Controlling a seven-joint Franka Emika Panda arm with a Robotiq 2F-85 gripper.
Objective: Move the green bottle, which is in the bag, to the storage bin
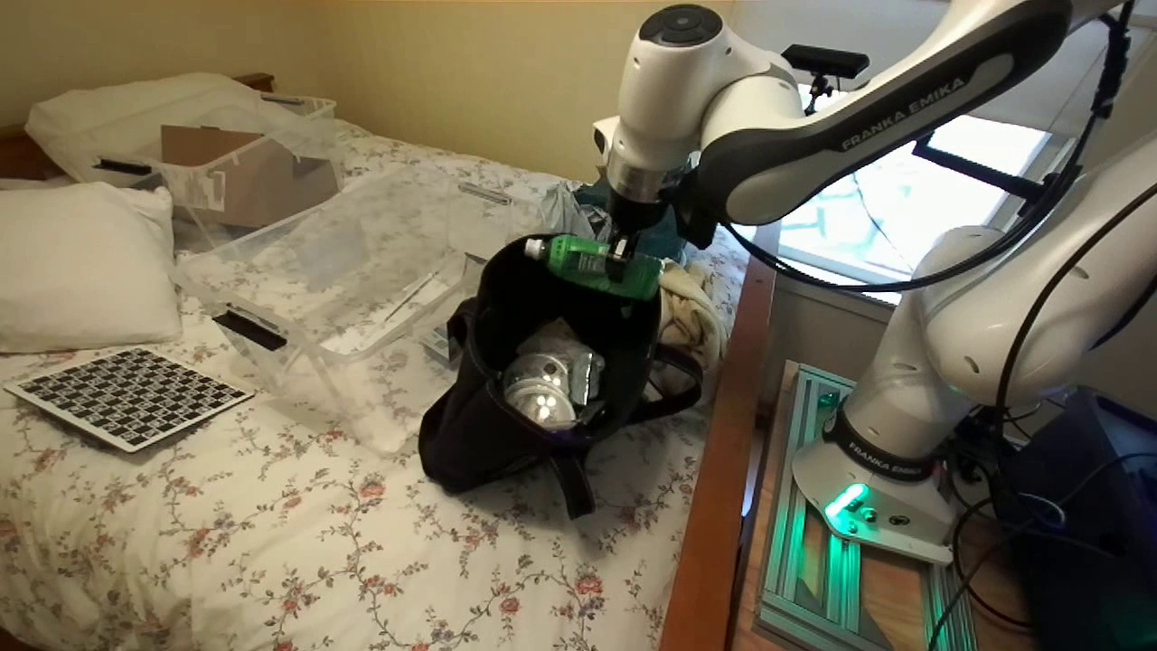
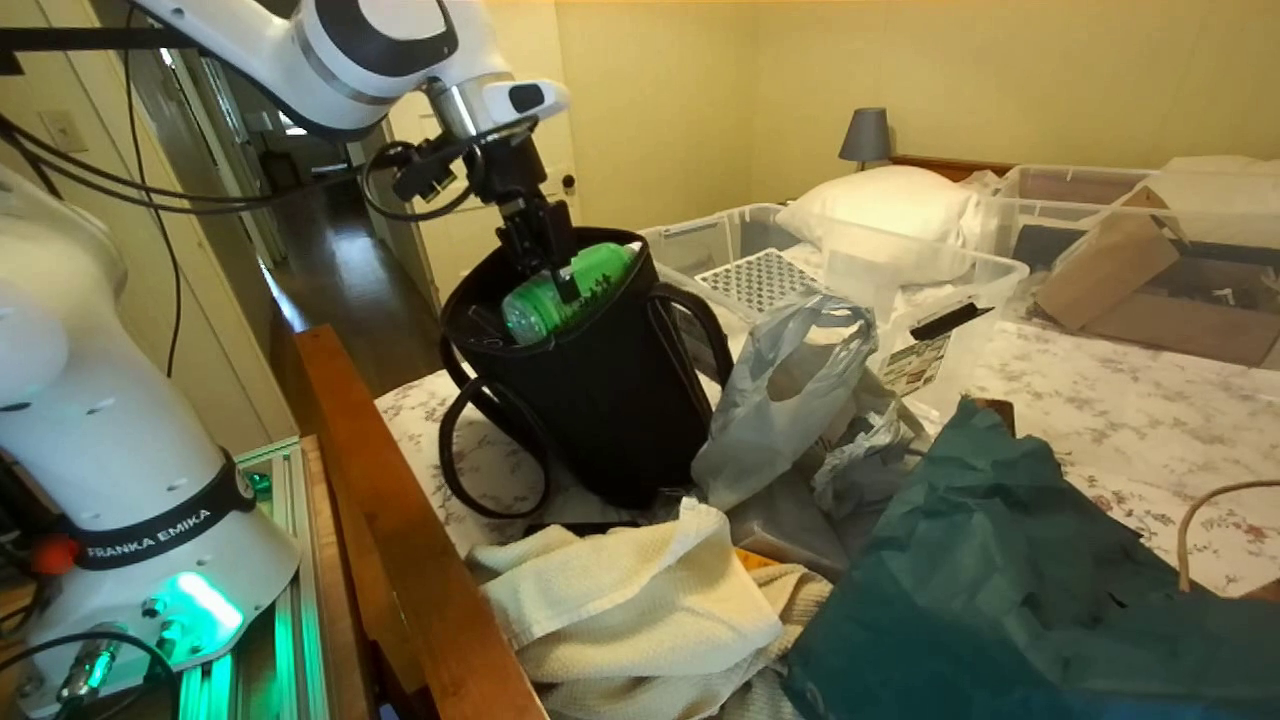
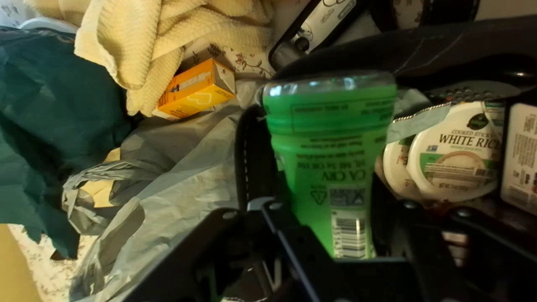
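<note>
The green bottle lies tilted at the mouth of the bag, seen in both exterior views point(image 1: 580, 258) point(image 2: 600, 270). My gripper point(image 1: 622, 258) point(image 2: 556, 280) comes from above and is shut on its middle. In the wrist view the bottle point(image 3: 335, 126) stands between my fingers point(image 3: 327, 201), its base end away from the palm. The black bag point(image 1: 479, 443) point(image 2: 620, 410) stands open beneath, with silvery-white packages point(image 1: 542, 393) inside. The clear storage bin point(image 1: 330, 389) lies beside the bag; its rim also shows in an exterior view point(image 2: 695, 235).
A grey plastic bag point(image 2: 790, 390), a cream towel point(image 2: 640, 600) and a teal bundle point(image 2: 1000, 590) lie by the bag. A checkered board point(image 1: 131, 398) and pillow point(image 1: 81, 262) flank the bin. A cardboard box point(image 1: 235, 176) sits in another clear tub. A wooden rail point(image 1: 723, 470) edges the bed.
</note>
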